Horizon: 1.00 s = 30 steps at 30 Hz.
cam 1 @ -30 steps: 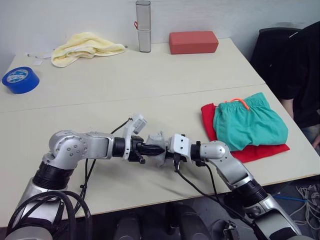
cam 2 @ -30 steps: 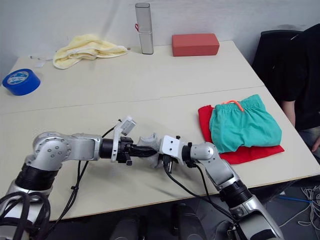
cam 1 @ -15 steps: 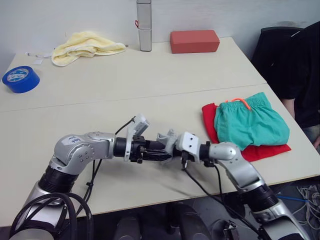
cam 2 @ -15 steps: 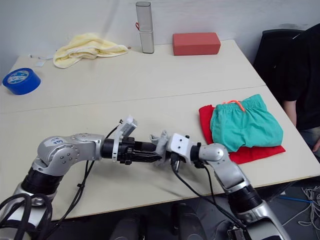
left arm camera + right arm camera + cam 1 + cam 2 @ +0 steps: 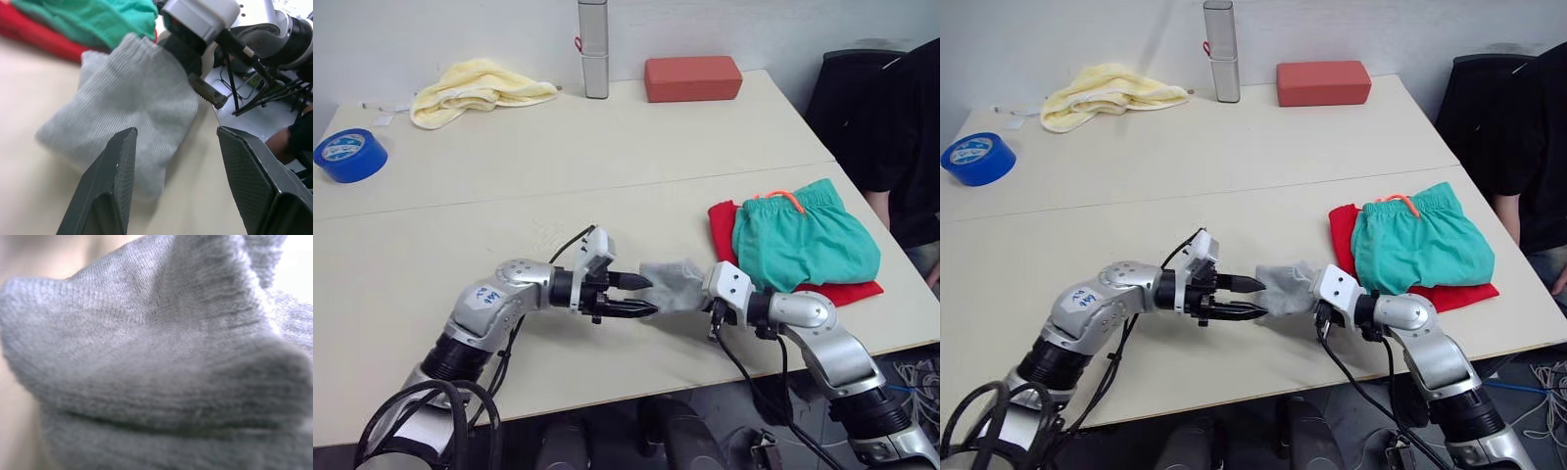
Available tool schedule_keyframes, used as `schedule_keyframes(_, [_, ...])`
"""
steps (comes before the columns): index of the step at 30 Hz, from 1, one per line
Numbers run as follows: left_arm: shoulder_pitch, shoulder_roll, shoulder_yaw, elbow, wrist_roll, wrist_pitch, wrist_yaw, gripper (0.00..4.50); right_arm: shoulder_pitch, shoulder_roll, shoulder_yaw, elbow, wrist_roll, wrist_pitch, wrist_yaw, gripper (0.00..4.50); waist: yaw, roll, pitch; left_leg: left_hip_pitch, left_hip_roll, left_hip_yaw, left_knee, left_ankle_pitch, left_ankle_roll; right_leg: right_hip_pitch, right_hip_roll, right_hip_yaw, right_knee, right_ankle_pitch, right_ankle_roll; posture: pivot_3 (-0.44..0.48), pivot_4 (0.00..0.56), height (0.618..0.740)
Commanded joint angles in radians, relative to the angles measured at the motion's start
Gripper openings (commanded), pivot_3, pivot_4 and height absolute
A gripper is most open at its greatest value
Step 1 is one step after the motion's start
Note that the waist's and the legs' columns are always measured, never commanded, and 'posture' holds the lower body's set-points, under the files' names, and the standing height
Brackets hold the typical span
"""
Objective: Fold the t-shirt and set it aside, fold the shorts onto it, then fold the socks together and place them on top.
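The grey socks [image 5: 674, 284] hang folded together just above the table, left of the clothes stack. My right gripper [image 5: 708, 299] is shut on their right end. My left gripper [image 5: 642, 295] is open, its fingertips [image 5: 128, 134] just short of the socks' left edge and holding nothing. The teal shorts [image 5: 803, 240], with an orange drawstring, lie folded on the folded red t-shirt [image 5: 847, 292] near the table's right edge. In the right wrist view the grey knit [image 5: 156, 362] sits right against the camera and hides that gripper's fingers.
At the back of the table are a blue tape roll [image 5: 350, 155], a pale yellow cloth [image 5: 475, 86], a grey canister [image 5: 594, 49] and a red block [image 5: 691, 77]. A person in dark clothes [image 5: 901, 127] sits at the right. The table's front edge [image 5: 636, 377] is close below the grippers.
My right arm has carried the socks to the right, toward the stack. My left gripper has opened and let go of the socks, while the right one still holds them.
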Motion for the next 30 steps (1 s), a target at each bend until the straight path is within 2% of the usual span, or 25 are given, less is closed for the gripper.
schedule_keyframes(1, [-0.016,-0.034,0.038,0.010,0.012,-0.066,-0.029,1.83,0.020,-0.006,-0.015,-0.035,0.006,-0.008,-0.005,0.00,-0.001,0.000,0.000,0.000,0.000,0.000,0.000,0.000,0.000,0.000,0.000,0.000,0.000,0.000,0.000,0.000,0.150,0.740])
schedule_keyframes(7, [-0.049,-0.101,0.008,0.110,0.137,-0.190,-0.018,0.01,0.005,0.013,0.000,-0.037,0.005,-0.014,-0.011,0.00,0.000,0.000,0.000,0.000,0.000,0.000,0.000,0.000,0.000,0.000,0.000,0.000,0.000,0.001,0.001,0.000,0.150,0.740])
schedule_keyframes(10, [-0.053,-0.152,0.013,0.161,0.165,-0.208,-0.001,0.01,-0.007,0.027,0.011,-0.034,0.003,-0.014,-0.014,0.00,-0.001,0.000,0.000,0.000,0.000,0.000,0.000,0.000,0.000,0.000,0.000,0.000,0.000,0.001,0.001,0.000,0.150,0.740])
schedule_keyframes(17, [-0.015,-0.182,-0.010,0.208,0.246,-0.257,0.002,0.01,-0.011,0.030,-0.017,-0.052,0.018,0.012,-0.028,0.00,-0.001,0.000,0.000,0.000,0.000,0.001,0.000,0.000,0.000,0.000,0.000,0.000,0.000,0.001,0.001,0.000,0.150,0.740])
schedule_keyframes(23, [0.016,-0.200,0.008,0.225,0.305,-0.233,0.091,0.01,0.111,-0.062,-0.192,-0.151,0.161,0.042,0.038,0.00,0.010,0.000,0.000,-0.001,-0.001,0.000,0.001,-0.002,0.004,0.000,-0.001,0.000,0.000,0.001,0.002,0.000,0.150,0.740])
schedule_keyframes(27, [0.043,-0.186,0.004,0.195,0.290,-0.226,0.044,0.01,0.251,-0.128,-0.356,-0.175,0.263,0.037,0.100,0.00,0.018,0.000,0.000,0.000,-0.001,0.001,0.001,-0.002,0.005,0.000,-0.001,0.000,0.000,0.001,0.002,0.000,0.150,0.740])
schedule_keyframes(30, [0.031,-0.195,0.031,0.168,0.267,-0.245,0.029,0.01,0.318,-0.122,-0.435,-0.189,0.335,0.010,0.130,0.00,0.023,0.000,0.000,0.000,-0.002,0.000,0.001,-0.002,0.006,0.001,0.000,0.000,0.000,0.002,0.002,0.000,0.150,0.740])
